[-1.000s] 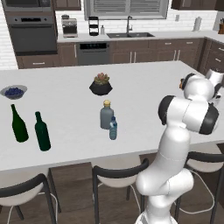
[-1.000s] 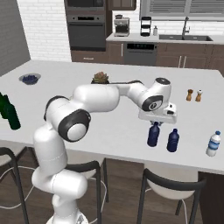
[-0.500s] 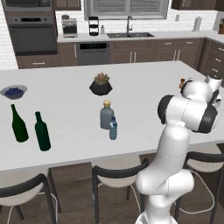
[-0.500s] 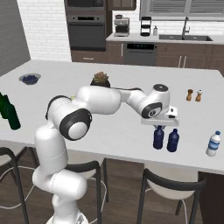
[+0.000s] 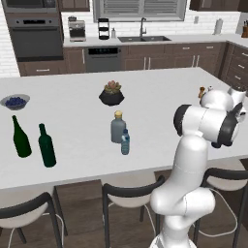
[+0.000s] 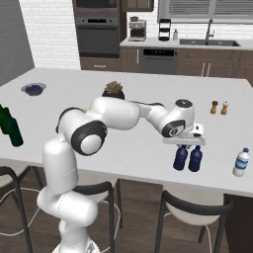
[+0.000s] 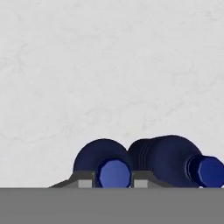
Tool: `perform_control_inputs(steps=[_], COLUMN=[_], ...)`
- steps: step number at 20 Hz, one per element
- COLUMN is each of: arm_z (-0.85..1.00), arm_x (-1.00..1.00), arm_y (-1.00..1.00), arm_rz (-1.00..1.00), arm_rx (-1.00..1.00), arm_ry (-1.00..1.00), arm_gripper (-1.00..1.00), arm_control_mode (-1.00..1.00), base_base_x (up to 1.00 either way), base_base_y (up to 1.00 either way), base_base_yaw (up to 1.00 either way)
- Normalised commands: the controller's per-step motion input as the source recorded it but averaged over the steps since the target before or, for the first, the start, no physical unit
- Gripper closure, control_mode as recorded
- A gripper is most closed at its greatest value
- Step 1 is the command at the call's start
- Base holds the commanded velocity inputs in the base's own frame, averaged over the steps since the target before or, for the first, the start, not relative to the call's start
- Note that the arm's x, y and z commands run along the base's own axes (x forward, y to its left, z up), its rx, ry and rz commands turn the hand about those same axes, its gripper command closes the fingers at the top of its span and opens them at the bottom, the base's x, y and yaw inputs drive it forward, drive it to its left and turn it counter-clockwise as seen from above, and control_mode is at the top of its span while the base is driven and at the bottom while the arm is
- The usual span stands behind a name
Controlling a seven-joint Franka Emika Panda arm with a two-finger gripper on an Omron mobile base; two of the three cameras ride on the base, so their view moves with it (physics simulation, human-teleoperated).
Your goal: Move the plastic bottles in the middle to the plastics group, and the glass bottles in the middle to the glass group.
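Note:
My gripper [image 6: 184,146] is shut on the neck of a dark navy plastic bottle [image 6: 180,158], which stands upright at the counter's near right, right beside a second navy bottle [image 6: 195,159]. In the hand view, the held bottle's cap [image 7: 113,173] sits between my fingertips [image 7: 85,181], with the neighbouring bottle [image 7: 175,159] just to its right. A pale blue bottle [image 6: 240,162] stands farther right. In the middle remain the grey tan-capped glass bottle [image 5: 117,128] and a small pale blue bottle [image 5: 125,142]. Two tall green bottles [image 5: 21,138] [image 5: 47,146] stand at the left.
A potted plant [image 5: 112,93] sits behind the middle bottles. A bowl of blueberries [image 5: 15,101] lies at the far left. Salt and pepper shakers [image 6: 214,107] stand behind the navy bottles. Stools line the counter's near edge [image 6: 148,174].
My gripper has carried the navy bottle to the right and down, ending close beside the other navy bottle. Nothing else on the counter moved.

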Motion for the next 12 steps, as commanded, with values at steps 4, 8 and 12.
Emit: perform_control_inputs(steps=[4,8,12], arm_z=[-0.03,0.16,0.0], arm_x=[-0.01,-0.06,0.0], arm_y=[-0.01,0.18,0.09], arm_rz=[0.0,0.0,0.0], arm_rx=[0.0,-0.02,-0.09], arm_ry=[-0.02,-0.02,0.0], arm_gripper=[1.0,1.0,1.0], arm_control_mode=[-1.0,-1.0,-1.0], base_base_x=[0.0,0.0,0.0], base_base_y=[0.0,0.0,0.0], base_base_yaw=[0.0,0.0,0.0])
